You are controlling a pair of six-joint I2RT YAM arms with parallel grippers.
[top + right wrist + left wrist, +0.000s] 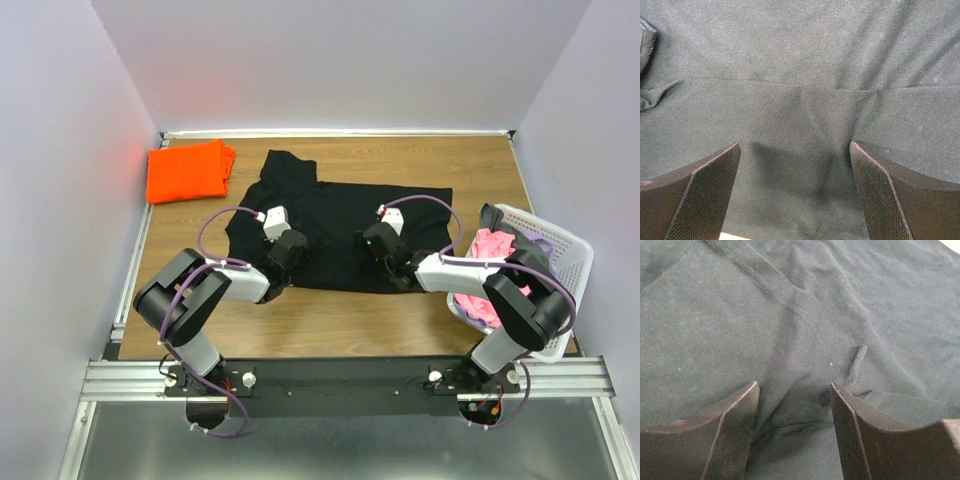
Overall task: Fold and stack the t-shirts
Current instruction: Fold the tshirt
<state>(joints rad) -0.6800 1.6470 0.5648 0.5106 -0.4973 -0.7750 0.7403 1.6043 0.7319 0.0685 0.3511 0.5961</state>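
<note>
A large black t-shirt point(340, 220) lies spread on the wooden table, its lower hem toward the right. An orange t-shirt point(187, 171) lies folded at the back left. My left gripper point(289, 256) is down on the black shirt's left part. In the left wrist view, the left gripper point(794, 385) is open, its fingers point(735, 432) pressing into the black cloth point(800, 315) beside a seam. My right gripper point(386, 250) rests on the shirt's right part. The right gripper point(795, 145) is open wide, with flat black cloth point(800, 60) between its fingers point(880, 195).
A white lattice basket point(575, 246) stands at the table's right edge and holds a pink t-shirt point(489, 250) and a grey-purple one point(512, 232). White walls close in the back and both sides. Bare wood shows along the front edge point(340, 325).
</note>
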